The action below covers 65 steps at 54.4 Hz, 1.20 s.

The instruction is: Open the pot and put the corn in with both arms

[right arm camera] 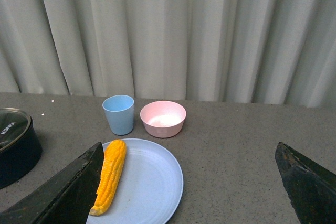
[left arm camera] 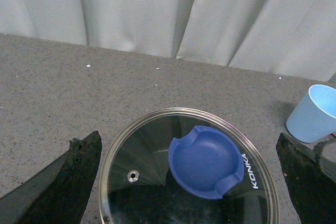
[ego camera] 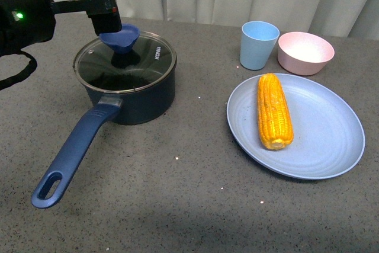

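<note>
The pot (ego camera: 136,100) sits on the bench (ego camera: 177,199) with its glass lid (ego camera: 145,68) seated all round the rim, so the job now is lifting that lid by its blue knob (ego camera: 120,37). The left fingers (left arm camera: 73,179) are spread wide and grip nothing. The knob lies between them, a little nearer one finger than the other. The front view shows one finger overlapping the far edge of the knob, but I cannot tell whether it touches or hangs just above.

To do this well, I would centre the knob between the fingers first, then drop until the pads sit below its flared top, close firmly, and lift straight up. A skewed pull could drag the pot by its long handle (ego camera: 74,152). The lid should then be carried well away from the pot mouth, on the side away from the corn.

The corn (ego camera: 274,111) lies on the blue plate (ego camera: 323,146), ahead of and below the right fingers (right arm camera: 63,192), nearer one finger than the other. They are also spread and empty, well above the bench. A blue cup (ego camera: 259,44) and pink bowl (ego camera: 305,53) stand beyond the plate, clear of the work.
</note>
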Motion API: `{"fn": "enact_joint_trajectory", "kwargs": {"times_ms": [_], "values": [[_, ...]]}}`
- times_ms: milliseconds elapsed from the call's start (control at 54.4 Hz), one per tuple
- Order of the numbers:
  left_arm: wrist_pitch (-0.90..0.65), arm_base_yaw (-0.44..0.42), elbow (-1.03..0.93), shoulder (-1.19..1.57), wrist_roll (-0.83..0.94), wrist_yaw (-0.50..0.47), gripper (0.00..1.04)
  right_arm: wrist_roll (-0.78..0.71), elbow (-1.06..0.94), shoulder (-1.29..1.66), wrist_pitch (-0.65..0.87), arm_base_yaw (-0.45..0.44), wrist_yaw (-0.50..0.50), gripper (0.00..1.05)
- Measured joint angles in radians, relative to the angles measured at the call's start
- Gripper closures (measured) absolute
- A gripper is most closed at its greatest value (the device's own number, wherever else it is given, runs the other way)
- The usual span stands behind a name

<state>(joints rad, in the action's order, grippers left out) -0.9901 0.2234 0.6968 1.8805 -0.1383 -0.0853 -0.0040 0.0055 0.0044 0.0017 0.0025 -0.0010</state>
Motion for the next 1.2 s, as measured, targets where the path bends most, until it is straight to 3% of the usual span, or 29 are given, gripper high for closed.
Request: {"fn": "enact_joint_trajectory", "kwargs": {"times_ms": [331,828,993,1048,1195], "values": [[0.047,0.016,0.145,0.158,0.052,0.079,0.06,0.000,0.000,0.000,0.000,0.000,0.000,0.09],[0.100,0.012,0.225,0.262,0.087,0.079,0.06,0.000,0.000,0.000,0.000,0.000,0.000,0.09],[0.102,0.010,0.230,0.262,0.088,0.091,0.28,0.000,0.000,0.000,0.000,0.000,0.000,0.09],[0.101,0.012,0.231,0.262,0.090,0.105,0.41,0.000,0.000,0.000,0.000,0.000,0.000,0.09],[0.100,0.012,0.228,0.252,0.089,0.105,0.43,0.000,0.000,0.000,0.000,0.000,0.000,0.09]]}}
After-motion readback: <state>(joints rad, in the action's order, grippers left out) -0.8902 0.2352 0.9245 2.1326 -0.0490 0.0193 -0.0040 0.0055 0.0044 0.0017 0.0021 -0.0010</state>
